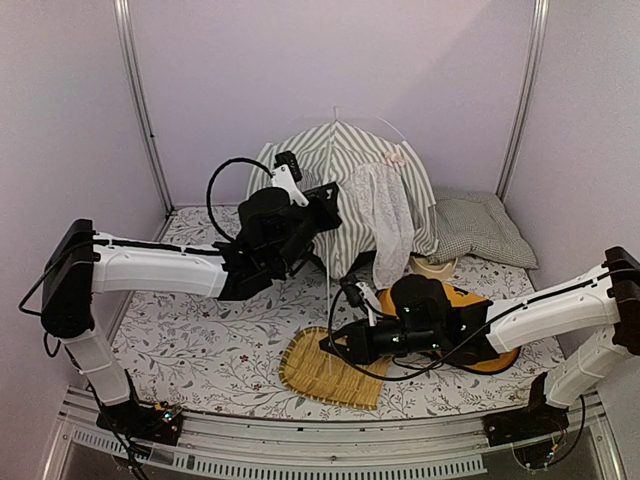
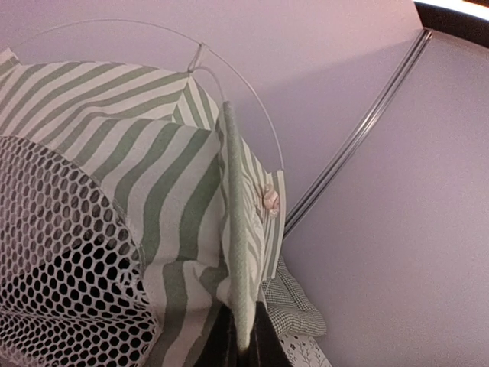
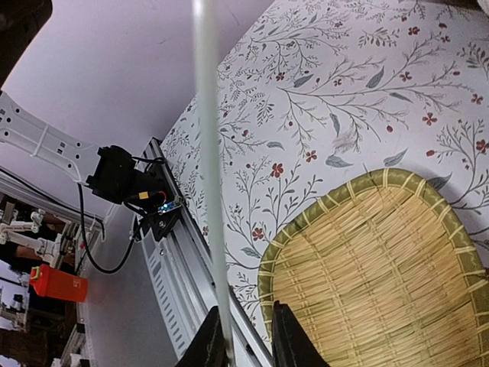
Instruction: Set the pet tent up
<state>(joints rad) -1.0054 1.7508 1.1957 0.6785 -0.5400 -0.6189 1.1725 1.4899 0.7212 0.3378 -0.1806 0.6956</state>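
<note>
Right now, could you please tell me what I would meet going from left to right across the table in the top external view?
First the woven tray → cream bowl → checked cushion. The pet tent stretches across behind both tray and bowl, so I leave it out of the order.

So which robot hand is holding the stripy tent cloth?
The left gripper: its jaws are shut on a fabric edge of the pet tent. The right gripper is low by the woven tray, jaws apart around a thin white pole.

High rear view looks down; wrist views sit close on pet tent [image 2: 168, 176] and woven tray [image 3: 382, 267]
</note>
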